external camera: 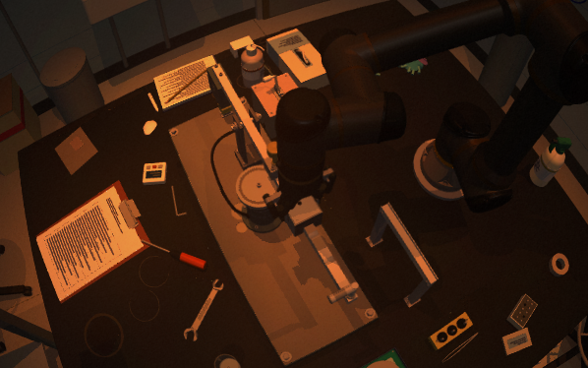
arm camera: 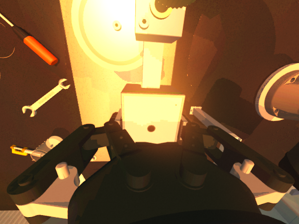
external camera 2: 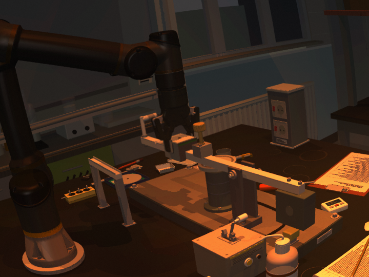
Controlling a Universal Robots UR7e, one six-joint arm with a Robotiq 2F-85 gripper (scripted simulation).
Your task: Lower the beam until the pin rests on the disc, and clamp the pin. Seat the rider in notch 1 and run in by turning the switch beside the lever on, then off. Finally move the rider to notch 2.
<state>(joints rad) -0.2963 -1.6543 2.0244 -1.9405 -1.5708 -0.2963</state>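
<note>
On the long base plate in the middle of the table stands the test rig: a pale beam (external camera 2: pixel 246 171) on a pivot post, crossing over the round disc (external camera: pixel 255 185) on its dark drum. A block with a yellow knurled knob (external camera 2: pixel 199 128) sits on the beam by the disc. The box-shaped rider (arm camera: pixel 152 114) sits on the beam's far arm, past the knob. The switch box with its toggle lever (external camera 2: pixel 231 229) stands at the beam's counterweight end. My gripper (arm camera: pixel 152 131) reaches down from above and is closed around the rider.
A squeeze bottle (external camera 2: pixel 281 258) stands beside the switch box. A pale U-shaped frame (external camera: pixel 405 251) stands right of the base plate. A clipboard (external camera: pixel 86 241), red-handled screwdriver (external camera: pixel 184 257) and spanner (external camera: pixel 202 311) lie left of the plate. My arm's base (external camera: pixel 437 169) is to the right.
</note>
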